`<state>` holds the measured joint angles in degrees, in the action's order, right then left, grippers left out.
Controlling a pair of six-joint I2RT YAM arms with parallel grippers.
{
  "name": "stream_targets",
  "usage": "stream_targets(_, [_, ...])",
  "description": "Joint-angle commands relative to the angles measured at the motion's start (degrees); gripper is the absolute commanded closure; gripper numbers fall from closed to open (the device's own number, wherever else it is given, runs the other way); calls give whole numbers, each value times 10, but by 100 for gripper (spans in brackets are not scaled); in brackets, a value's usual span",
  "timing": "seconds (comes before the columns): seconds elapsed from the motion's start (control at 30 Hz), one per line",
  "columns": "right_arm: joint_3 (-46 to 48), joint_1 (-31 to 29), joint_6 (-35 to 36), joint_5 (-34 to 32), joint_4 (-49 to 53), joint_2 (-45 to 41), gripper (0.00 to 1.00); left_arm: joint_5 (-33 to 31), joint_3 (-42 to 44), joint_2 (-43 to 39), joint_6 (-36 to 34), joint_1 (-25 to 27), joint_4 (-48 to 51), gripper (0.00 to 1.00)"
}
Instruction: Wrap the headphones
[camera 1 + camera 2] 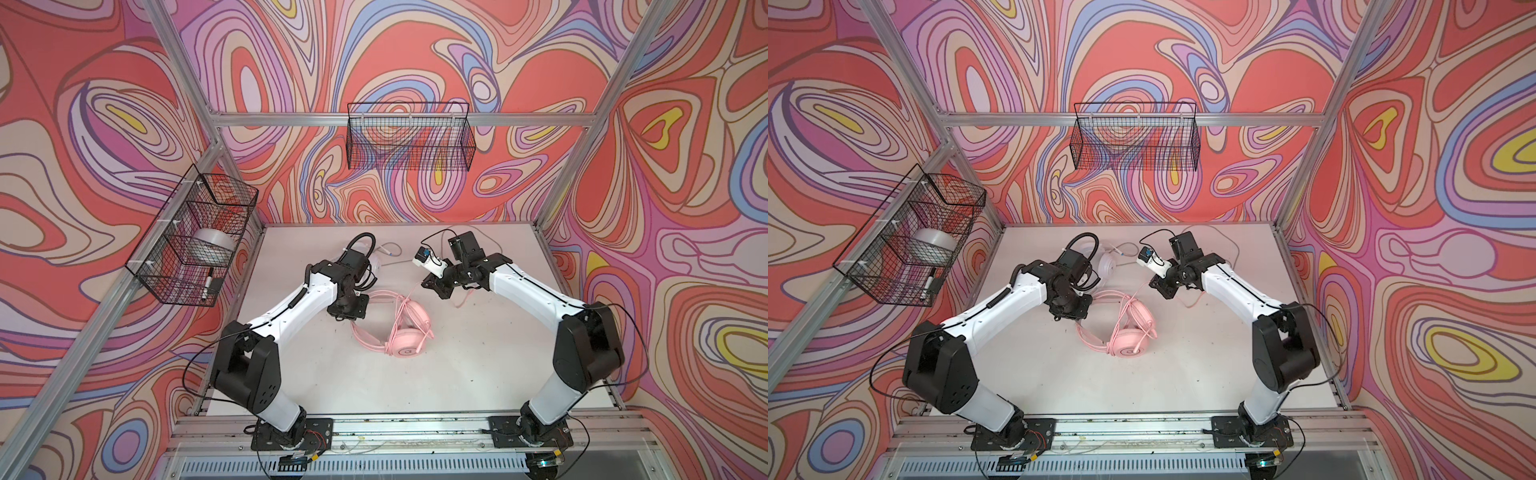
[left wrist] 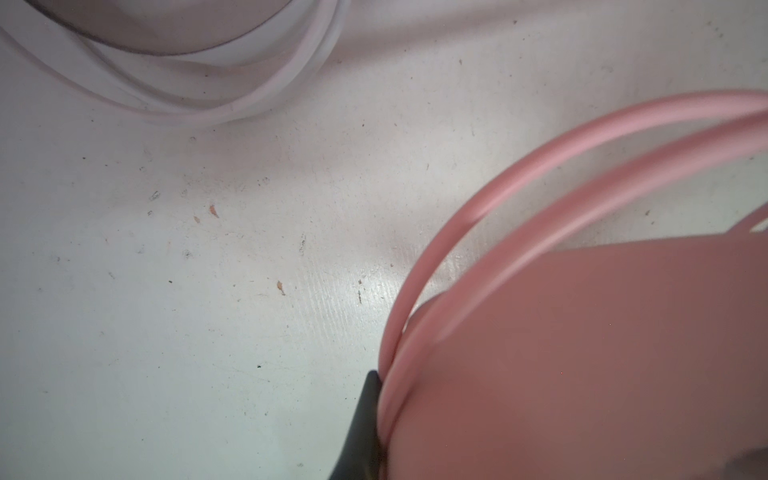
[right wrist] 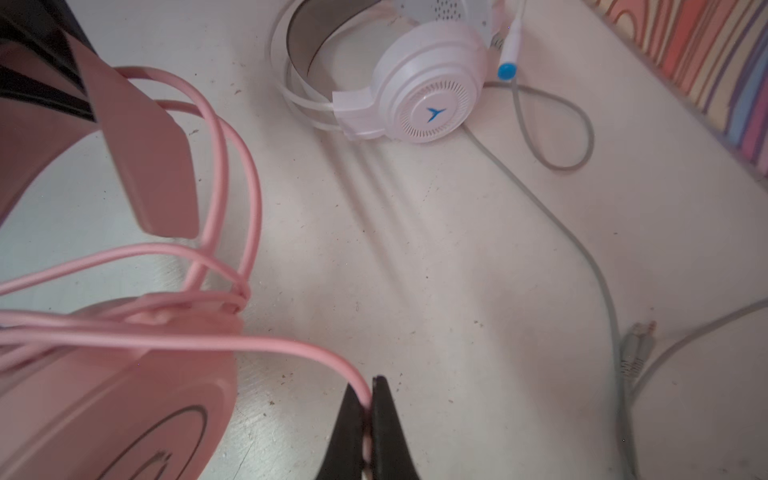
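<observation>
Pink headset (image 1: 405, 337) mid worktop (image 1: 490, 365), pink cord (image 3: 249, 341) looped over its earcup, left hand (image 1: 345, 315) clamped on its headband, right hand (image 3: 369, 395) pinching pink cord tight, white headset (image 3: 428, 99) farther back, grey cord (image 3: 559, 168) loose

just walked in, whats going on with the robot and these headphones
The left gripper holds the pink headphones by the headband, jaws shut on it, while the right gripper pinches the pink cord, which already loops over the headset. The white headphones lie untouched at the back, grey cord loose on the table.
</observation>
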<state>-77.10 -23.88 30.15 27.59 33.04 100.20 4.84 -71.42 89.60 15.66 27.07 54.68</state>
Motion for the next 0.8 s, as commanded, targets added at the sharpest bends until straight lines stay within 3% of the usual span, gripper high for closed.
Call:
stream_targets(0.0, [-33,7,-37,57,-5,48,100,70,17,-24,-45,1,-5,100])
stream_targets(0.2, [-38,18,-86,78,-26,101,99,77,35,-33,-51,2,0,100])
stream_targets(0.6, [13,57,-119,73,-17,90,62,94,54,-35,-48,-1,-3,100])
stream_targets(0.77, [40,71,-133,84,-34,59,54,96,54,-25,-47,-5,-2,100])
